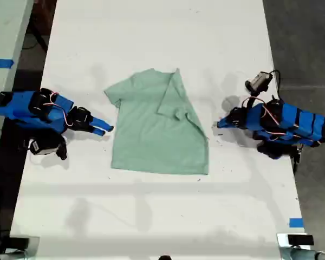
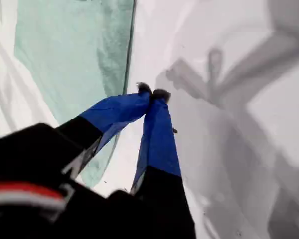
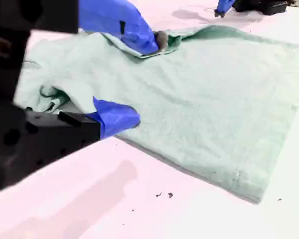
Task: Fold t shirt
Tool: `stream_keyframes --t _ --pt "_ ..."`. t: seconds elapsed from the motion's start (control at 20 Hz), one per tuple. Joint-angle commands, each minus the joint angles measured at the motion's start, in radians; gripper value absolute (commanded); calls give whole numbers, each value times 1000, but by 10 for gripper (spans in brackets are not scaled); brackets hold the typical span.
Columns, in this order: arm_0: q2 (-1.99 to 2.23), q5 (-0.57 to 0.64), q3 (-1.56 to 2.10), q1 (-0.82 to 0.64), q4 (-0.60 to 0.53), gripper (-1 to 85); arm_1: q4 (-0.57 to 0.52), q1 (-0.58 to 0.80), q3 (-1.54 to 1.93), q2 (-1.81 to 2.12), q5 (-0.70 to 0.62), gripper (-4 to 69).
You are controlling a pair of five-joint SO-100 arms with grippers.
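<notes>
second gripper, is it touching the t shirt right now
Apart. The exterior view shows a strip of bare table between my second gripper and the t shirt edge on that view's right.

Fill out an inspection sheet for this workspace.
Surface: white table, a few dark specks.
Job's things: t shirt lying flat, one sleeve folded inward.
Clutter: nothing seen.
Grippers: my first gripper, claw shut on nothing, beside the cloth; my second gripper, claw open at the shirt's edge.
Cables: red and white wires on the arms.
Surroundings: dark floor; blue tape at the table's edge.
</notes>
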Motion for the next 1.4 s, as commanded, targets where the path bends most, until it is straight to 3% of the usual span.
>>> stream_keyframes --t 0.0,0.4,0.5,0.65,0.9,1.05,1.35 --pt "17 41 -3 -287 -32 -2 -44 -15 49 12 -28 10" --pt "-14 -12 -17 -298 -26 -2 -44 -17 49 12 -26 10" --pt "-342 94 -209 -405 -21 26 -44 -12 49 12 -28 10" --pt "-1083 397 -604 -627 -35 110 -44 -14 49 12 -28 10" --pt "-1299 684 -765 -976 -74 120 -46 -12 51 12 -29 10" --pt "-1420 721 -825 -996 -114 129 -48 -15 51 12 -31 10" --pt "-1545 696 -937 -904 -143 154 -48 -15 51 12 -31 10"
